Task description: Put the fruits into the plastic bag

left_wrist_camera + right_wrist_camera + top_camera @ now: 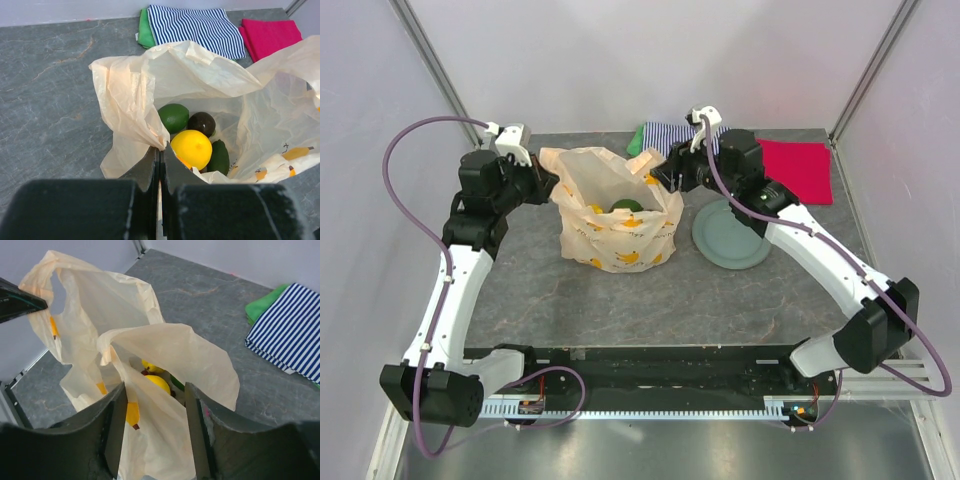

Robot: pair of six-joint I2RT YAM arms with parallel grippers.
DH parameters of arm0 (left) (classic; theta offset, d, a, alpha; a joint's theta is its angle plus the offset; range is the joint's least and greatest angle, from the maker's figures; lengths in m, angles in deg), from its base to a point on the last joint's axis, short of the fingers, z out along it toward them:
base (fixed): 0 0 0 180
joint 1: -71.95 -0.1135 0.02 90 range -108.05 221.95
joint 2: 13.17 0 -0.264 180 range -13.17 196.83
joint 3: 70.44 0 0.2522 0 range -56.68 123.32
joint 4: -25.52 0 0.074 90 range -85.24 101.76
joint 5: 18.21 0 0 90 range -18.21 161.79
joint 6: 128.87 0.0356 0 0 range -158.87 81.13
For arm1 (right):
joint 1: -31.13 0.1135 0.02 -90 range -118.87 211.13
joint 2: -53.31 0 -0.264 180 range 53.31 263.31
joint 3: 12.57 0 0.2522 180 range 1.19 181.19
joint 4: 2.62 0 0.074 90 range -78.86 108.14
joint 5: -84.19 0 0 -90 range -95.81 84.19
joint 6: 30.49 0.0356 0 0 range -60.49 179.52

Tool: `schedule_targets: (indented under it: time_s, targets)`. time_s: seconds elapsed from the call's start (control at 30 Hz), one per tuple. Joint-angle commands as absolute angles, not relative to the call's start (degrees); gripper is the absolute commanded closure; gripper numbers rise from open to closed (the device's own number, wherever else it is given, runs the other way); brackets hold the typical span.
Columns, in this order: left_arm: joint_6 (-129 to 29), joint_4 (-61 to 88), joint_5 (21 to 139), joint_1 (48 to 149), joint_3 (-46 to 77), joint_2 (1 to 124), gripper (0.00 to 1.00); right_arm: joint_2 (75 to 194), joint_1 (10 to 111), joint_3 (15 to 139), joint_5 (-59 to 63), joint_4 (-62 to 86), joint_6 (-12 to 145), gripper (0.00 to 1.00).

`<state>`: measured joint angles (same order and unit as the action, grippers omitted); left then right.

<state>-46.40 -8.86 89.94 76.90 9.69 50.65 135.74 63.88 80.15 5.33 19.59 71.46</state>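
The cream plastic bag printed with yellow bananas stands open mid-table. My left gripper is shut on the bag's left rim and holds it up. Inside the bag lie a yellow lemon, a green lime, a dark avocado and another green fruit. My right gripper is open over the bag's right rim, with bag film between its fingers; the lemon and a yellow pear-shaped fruit show below. The grape bunch is not clearly seen.
A round grey-green plate lies right of the bag. A striped folded cloth over a green one lies behind the bag, and a red folded cloth lies at the back right. Enclosure walls stand on both sides.
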Motion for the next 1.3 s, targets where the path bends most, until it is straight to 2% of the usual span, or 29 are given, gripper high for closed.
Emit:
schedule_targets:
  time_s: [0.0,0.07,0.1,0.17,0.53,0.8,1.0,1.03,1.07,1.1,1.13,1.17,1.2,1.23,1.27]
  targets:
    - [-45.55,-9.15,91.47,76.69,15.74,51.08,0.98,136.72,59.88,80.83,18.86,10.11,76.29,0.47]
    - [-45.46,-9.51,91.21,76.69,16.96,51.17,0.99,136.63,59.35,80.91,20.73,8.95,77.00,0.56]
    - [-45.38,-9.77,90.95,76.69,17.41,51.26,0.98,136.97,58.47,81.61,22.56,8.51,77.61,0.80]
    - [-45.55,-10.74,91.21,76.69,19.42,51.87,0.99,137.24,57.50,82.31,24.25,7.90,78.93,1.00]
    - [-42.83,-24.09,94.11,75.90,41.56,61.27,0.98,131.79,53.19,89.17,12.31,11.06,76.30,1.00]
    - [-40.99,-25.60,96.58,75.72,38.42,64.00,0.99,131.79,52.84,82.85,11.60,14.22,76.13,1.00]
    - [-41.16,-24.46,97.10,75.72,35.08,63.74,0.99,132.32,52.84,82.49,11.16,16.77,75.25,1.00]
    - [-41.16,-24.28,97.19,75.72,34.73,63.22,0.98,132.15,52.84,82.58,11.07,16.86,75.25,0.91]
    - [-41.24,-24.01,97.19,75.72,34.64,62.95,0.94,132.06,52.84,82.67,11.16,16.94,75.16,0.85]
    - [-41.33,-23.58,97.19,75.72,34.29,62.60,0.79,131.80,52.84,82.67,10.98,17.03,75.07,0.80]
    - [-41.42,-22.79,97.19,75.72,34.11,61.81,0.68,131.62,52.75,82.76,10.81,17.12,74.90,0.64]
    - [-41.42,-22.35,97.28,75.72,33.94,61.37,0.56,131.44,52.84,82.76,10.63,17.38,74.72,0.56]
    - [-41.60,-21.91,97.28,75.72,33.41,60.84,0.34,130.92,52.84,82.76,10.20,17.47,74.55,0.51]
    - [-41.68,-20.77,97.19,75.72,33.06,60.40,0.25,130.74,52.93,82.76,9.93,17.65,74.02,0.41]
    - [-41.95,-19.98,97.02,75.72,32.71,59.18,0.18,130.56,52.75,82.76,9.67,17.91,73.84,0.36]
